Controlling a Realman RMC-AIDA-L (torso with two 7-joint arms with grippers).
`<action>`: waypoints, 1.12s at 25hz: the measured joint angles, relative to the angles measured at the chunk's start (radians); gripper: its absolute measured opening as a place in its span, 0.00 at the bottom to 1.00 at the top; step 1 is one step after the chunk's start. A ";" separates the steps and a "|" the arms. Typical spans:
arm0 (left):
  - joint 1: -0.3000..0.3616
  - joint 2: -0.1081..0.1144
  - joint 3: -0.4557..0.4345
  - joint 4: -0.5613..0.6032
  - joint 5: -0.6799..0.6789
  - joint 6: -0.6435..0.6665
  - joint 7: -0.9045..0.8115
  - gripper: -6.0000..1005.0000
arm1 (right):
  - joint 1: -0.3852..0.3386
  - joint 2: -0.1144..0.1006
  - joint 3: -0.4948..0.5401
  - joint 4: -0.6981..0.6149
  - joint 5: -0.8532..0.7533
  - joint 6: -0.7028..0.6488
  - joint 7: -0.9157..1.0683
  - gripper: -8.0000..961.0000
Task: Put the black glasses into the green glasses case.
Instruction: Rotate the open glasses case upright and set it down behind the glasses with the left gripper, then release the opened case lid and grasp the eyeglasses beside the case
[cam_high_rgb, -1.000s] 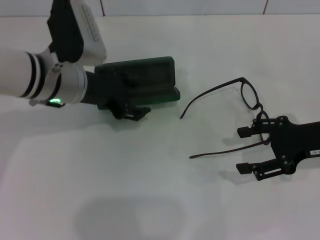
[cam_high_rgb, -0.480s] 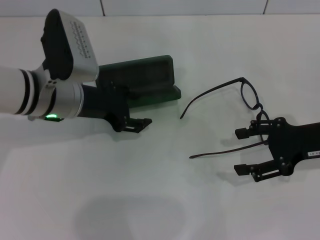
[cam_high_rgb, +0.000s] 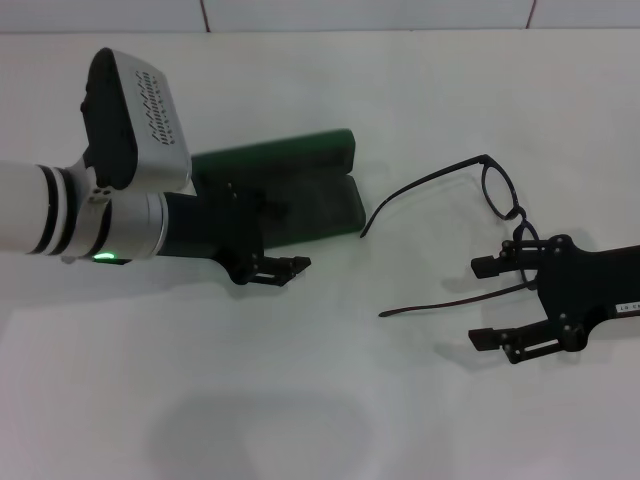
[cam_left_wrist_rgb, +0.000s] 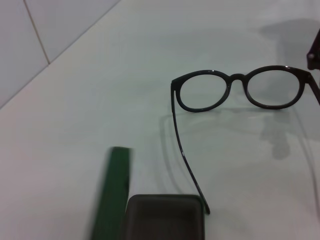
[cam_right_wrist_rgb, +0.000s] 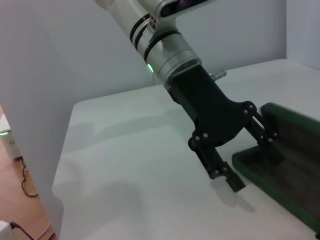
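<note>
Lying open on the counter (cam_high_rgb: 320, 400), your green glasses case (cam_high_rgb: 300, 190) is sitting just left of the black glasses (cam_high_rgb: 470, 220). Your left hand (cam_high_rgb: 283, 268) is hovering by the case, fingers parted; your right hand (cam_high_rgb: 492, 300) is gaping wide beside the glasses.

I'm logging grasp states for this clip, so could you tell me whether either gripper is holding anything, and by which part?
Nothing is held. The left gripper is open beside the open green case, and the right gripper is open by the glasses on the table.

left arm (cam_high_rgb: 60, 210): white, black bands, green light | right gripper (cam_high_rgb: 500, 300): black, screws
</note>
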 joint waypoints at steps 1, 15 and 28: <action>0.000 0.000 0.000 -0.001 0.000 0.002 0.002 0.72 | 0.000 0.000 0.000 0.000 0.000 0.001 0.000 0.89; 0.042 0.002 -0.015 0.011 -0.033 0.125 0.032 0.73 | 0.003 -0.008 0.042 -0.017 0.008 0.015 0.066 0.89; 0.154 0.004 -0.078 0.031 -0.129 0.283 0.143 0.73 | 0.184 -0.136 0.138 -0.127 -0.202 0.046 0.754 0.89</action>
